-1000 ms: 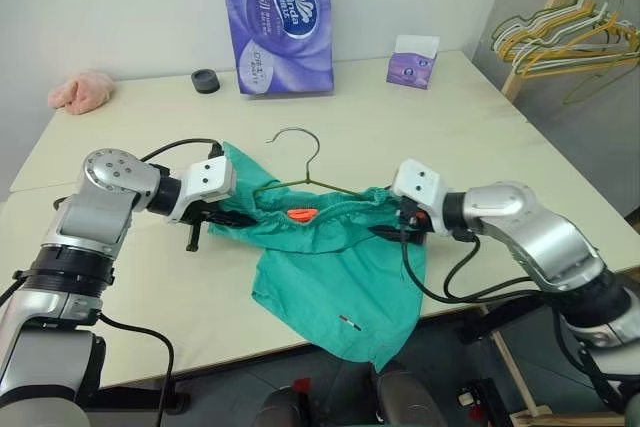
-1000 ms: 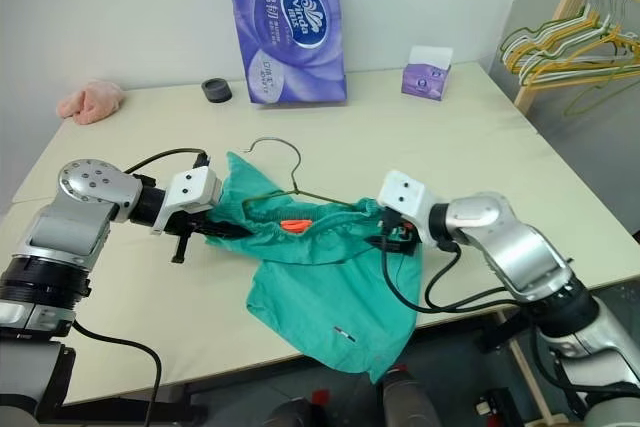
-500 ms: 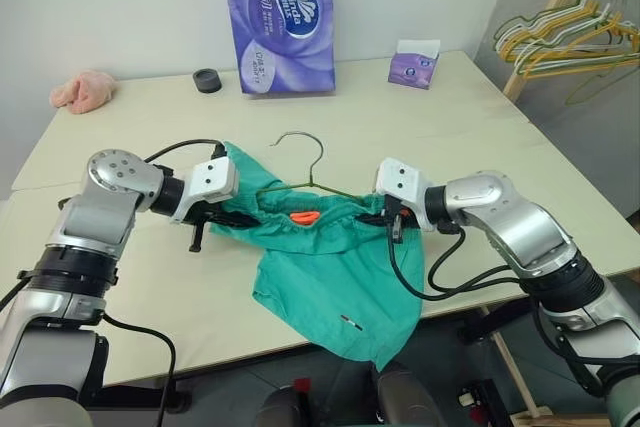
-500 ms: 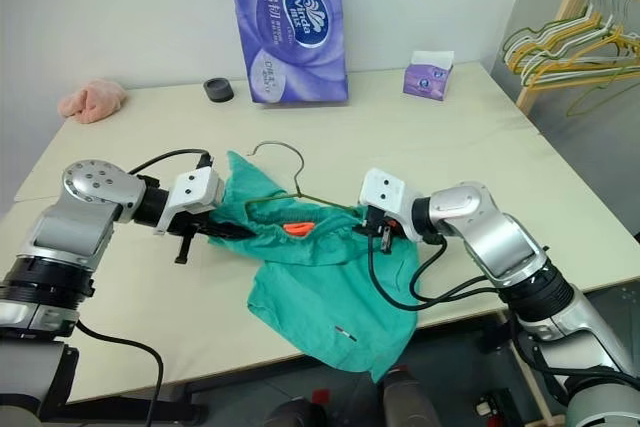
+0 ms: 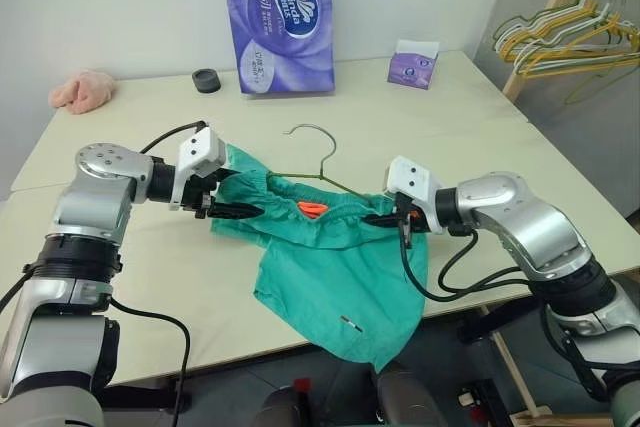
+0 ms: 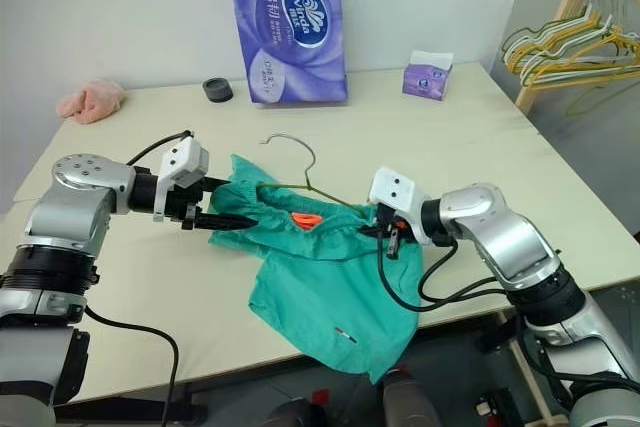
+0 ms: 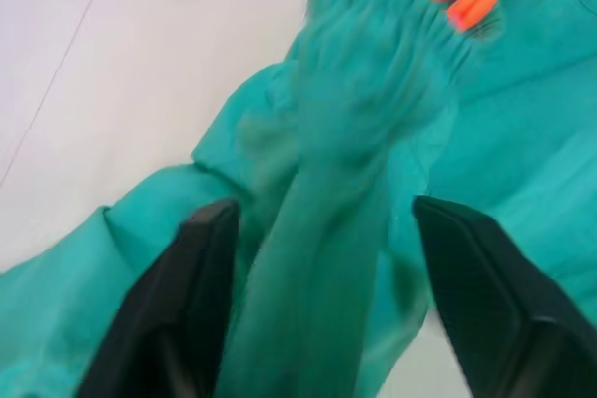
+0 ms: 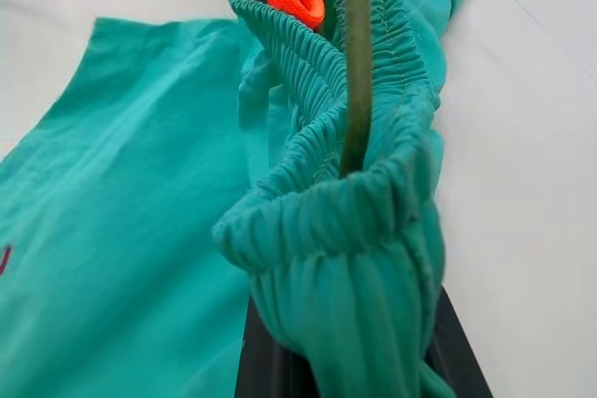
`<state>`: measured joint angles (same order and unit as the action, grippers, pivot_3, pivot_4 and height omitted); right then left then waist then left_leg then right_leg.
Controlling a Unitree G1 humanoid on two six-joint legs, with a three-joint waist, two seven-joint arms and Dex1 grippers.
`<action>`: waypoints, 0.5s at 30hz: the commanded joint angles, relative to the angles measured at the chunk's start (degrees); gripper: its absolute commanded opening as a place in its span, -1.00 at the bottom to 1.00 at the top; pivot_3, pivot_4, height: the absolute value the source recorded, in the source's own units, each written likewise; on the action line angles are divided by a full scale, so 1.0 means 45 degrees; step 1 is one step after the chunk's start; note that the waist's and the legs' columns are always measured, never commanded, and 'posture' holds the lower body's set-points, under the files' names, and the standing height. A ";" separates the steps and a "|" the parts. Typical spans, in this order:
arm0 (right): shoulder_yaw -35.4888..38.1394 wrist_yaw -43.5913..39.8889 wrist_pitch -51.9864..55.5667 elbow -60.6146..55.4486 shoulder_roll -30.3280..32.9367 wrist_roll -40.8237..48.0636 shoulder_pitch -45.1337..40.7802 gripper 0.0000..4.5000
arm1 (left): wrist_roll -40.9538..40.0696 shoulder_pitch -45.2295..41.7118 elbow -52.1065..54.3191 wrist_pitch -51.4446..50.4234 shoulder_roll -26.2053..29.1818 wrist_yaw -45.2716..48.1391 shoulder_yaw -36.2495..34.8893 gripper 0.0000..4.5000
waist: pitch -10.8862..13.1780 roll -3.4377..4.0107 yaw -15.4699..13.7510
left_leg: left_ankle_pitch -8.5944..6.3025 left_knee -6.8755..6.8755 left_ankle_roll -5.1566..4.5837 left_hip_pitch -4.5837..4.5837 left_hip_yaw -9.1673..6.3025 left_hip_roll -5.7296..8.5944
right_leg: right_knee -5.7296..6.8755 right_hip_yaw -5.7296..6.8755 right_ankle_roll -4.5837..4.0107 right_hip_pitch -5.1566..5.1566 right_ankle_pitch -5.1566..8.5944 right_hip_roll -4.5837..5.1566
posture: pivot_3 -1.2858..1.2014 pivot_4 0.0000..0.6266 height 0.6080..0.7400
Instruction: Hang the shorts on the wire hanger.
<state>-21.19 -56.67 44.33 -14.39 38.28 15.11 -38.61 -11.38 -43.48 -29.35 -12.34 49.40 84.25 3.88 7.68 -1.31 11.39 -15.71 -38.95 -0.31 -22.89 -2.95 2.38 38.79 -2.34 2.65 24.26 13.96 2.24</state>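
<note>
The teal shorts [image 5: 330, 277] lie near the table's front edge, and one leg hangs over it. The wire hanger [image 5: 331, 147] is threaded into the gathered waistband, its hook pointing away from me; the orange tag [image 5: 312, 209] shows at the waist. My left gripper [image 5: 232, 210] is at the waistband's left end, open, its fingers [image 7: 201, 267] spread either side of a fold of fabric. My right gripper [image 5: 385, 219] is shut on the waistband's right end, where the bunched elastic [image 8: 326, 212] wraps the hanger's wire [image 8: 355, 62].
A purple tissue pack [image 5: 278, 17] stands at the back, with a black roll [image 5: 206, 80] to its left and a small purple box [image 5: 412, 62] to its right. A pink cloth lump [image 5: 82, 90] lies at the back left. A rack of hangers [image 5: 570, 32] stands off the table's right side.
My left gripper has opened, let go of the waistband and drawn a little up and to the left. My right gripper closed on the waistband's right end. The hanger shifted slightly right.
</note>
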 commanded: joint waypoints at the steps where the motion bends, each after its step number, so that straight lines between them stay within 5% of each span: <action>1: 0.0691 -0.0359 -0.0024 -0.0530 0.0456 0.0303 0.0040 -1.00 | -0.0106 -0.0624 -0.0827 0.0908 0.0332 -0.0447 -0.0899 0.98 | 0.0000 0.0000 -0.0016 | 0.0000 0.0000 0.0000 0.0000 0.0000 0.0000 | -0.0001 0.0001 0.0000 0.0002 0.0000 0.0000 | -0.16 -0.72 1.00; 9: 0.2559 -0.0107 0.1714 0.0118 0.1786 0.1144 0.1408 -1.00 | 0.0020 -0.1511 -0.2889 0.2034 0.0391 -0.1887 -0.1724 0.98 | -0.0003 -0.0006 -0.0066 | 0.0000 -0.0001 0.0001 -0.0004 0.0002 0.0006 | -0.0005 0.0001 0.0000 -0.0002 0.0000 0.0011 | -0.16 -0.72 1.00; 15: 0.6402 0.2420 0.5140 -0.0362 0.1420 0.1932 0.3607 -1.00 | -0.3397 0.0680 0.3662 -0.2792 -0.0976 -0.1153 -0.1589 0.98 | -0.0003 -0.0005 -0.0147 | -0.0001 -0.0001 0.0001 -0.0012 0.0001 0.0005 | -0.0006 -0.0006 0.0001 -0.0014 0.0001 0.0022 | -0.17 -0.65 1.00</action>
<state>2.25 -48.43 64.12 -13.49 44.47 22.42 -22.99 -21.74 -40.52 -20.50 -19.45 45.32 78.88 -3.25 7.67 -1.33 10.73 -15.72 -38.97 -0.30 -22.95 -2.94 2.41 38.78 -2.37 2.66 24.19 13.96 2.35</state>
